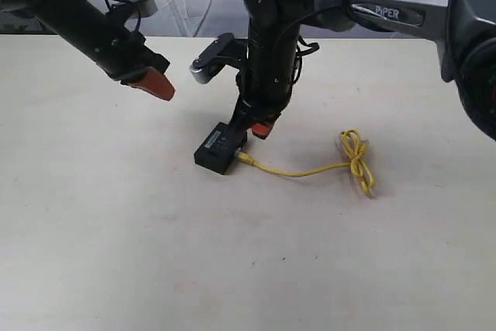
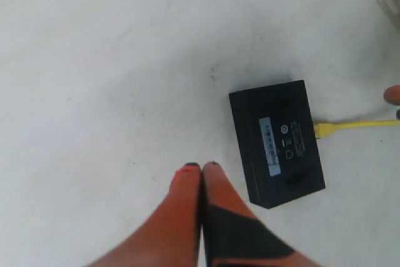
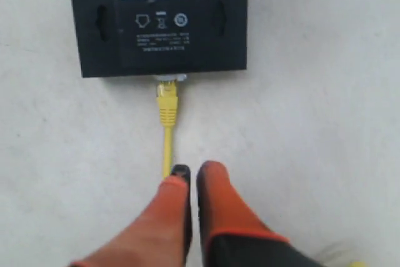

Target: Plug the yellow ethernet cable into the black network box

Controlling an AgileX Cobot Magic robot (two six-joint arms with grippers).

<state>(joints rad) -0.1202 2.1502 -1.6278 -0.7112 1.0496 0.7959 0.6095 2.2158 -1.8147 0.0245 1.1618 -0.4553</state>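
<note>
The black network box (image 1: 219, 147) lies flat on the table, label strip up; it also shows in the left wrist view (image 2: 278, 142) and the right wrist view (image 3: 159, 29). The yellow ethernet cable (image 1: 298, 171) runs from the box to its knotted bundle (image 1: 358, 162). Its clear plug (image 3: 169, 80) sits at the box's side port and looks inserted. My right gripper (image 3: 192, 170) hovers just behind the plug, shut and holding nothing, with the cord (image 3: 167, 136) passing beside one finger. My left gripper (image 1: 159, 87) is shut, raised to the box's left and apart from it (image 2: 201, 167).
The pale tabletop (image 1: 116, 230) stretches wide around the box. My right arm (image 1: 271, 44) stands just to the right of the box, its wrist camera (image 1: 208, 66) jutting left. A light curtain hangs behind the table's far edge.
</note>
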